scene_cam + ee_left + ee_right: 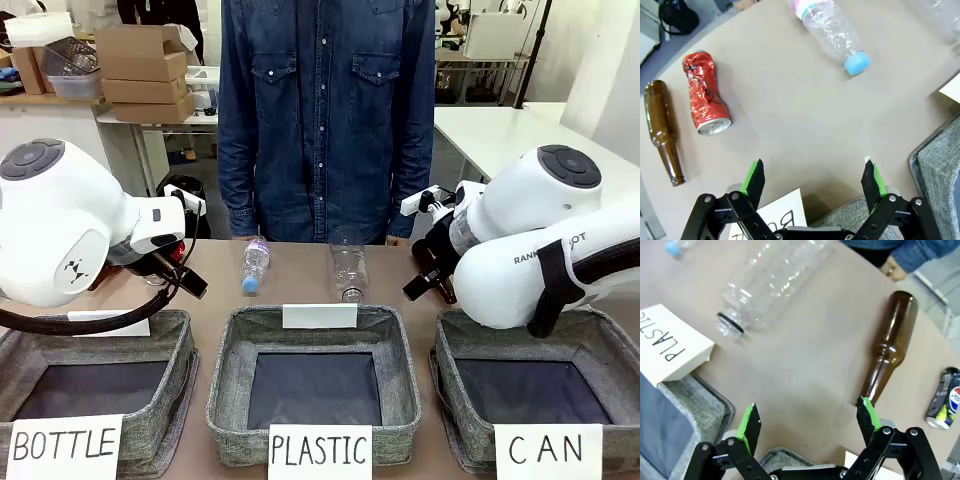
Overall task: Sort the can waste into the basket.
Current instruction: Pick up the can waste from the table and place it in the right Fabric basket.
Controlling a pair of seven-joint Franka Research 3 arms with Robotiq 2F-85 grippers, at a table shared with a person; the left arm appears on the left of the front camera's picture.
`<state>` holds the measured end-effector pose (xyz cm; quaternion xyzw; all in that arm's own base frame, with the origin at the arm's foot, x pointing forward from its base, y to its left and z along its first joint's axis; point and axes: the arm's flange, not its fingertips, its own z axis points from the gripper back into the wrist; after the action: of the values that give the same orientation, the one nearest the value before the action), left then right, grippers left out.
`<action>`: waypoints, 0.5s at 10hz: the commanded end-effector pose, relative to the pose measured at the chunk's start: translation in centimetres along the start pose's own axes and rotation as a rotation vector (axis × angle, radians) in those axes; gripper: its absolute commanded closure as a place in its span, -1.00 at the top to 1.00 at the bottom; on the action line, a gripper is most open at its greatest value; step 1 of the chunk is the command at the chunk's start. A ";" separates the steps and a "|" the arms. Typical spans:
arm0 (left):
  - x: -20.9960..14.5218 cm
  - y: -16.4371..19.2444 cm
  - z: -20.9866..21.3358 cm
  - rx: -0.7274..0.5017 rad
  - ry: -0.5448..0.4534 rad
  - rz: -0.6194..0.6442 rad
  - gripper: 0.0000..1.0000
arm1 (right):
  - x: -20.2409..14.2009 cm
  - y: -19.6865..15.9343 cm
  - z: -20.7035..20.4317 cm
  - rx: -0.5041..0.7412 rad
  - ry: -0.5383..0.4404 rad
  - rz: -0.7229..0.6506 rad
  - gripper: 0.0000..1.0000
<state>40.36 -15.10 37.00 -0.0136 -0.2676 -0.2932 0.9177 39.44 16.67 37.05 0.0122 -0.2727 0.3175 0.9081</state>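
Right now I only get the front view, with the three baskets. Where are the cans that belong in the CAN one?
Observer: The left wrist view has a dented red can lying on its side beside a brown glass bottle.
Operator: Is there another one?
Observer: The right wrist view has a Pepsi can at its edge, just past a second brown bottle.
Operator: Is either pincer holding anything?
Observer: No. The left pincer and the right pincer are both open with nothing between their pads.
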 end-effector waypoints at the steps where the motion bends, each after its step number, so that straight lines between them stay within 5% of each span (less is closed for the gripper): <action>1: 0.0 0.0 0.0 0.000 0.000 0.000 1.00 | 0.0 0.0 0.0 0.000 0.000 0.000 1.00; 5: 0.0 0.0 0.0 0.000 0.000 0.000 1.00 | 0.0 0.0 0.0 0.000 0.000 0.000 1.00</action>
<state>40.36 -15.10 37.00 -0.0136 -0.2676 -0.2932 0.9178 39.43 16.68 37.05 0.0120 -0.2727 0.3177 0.9081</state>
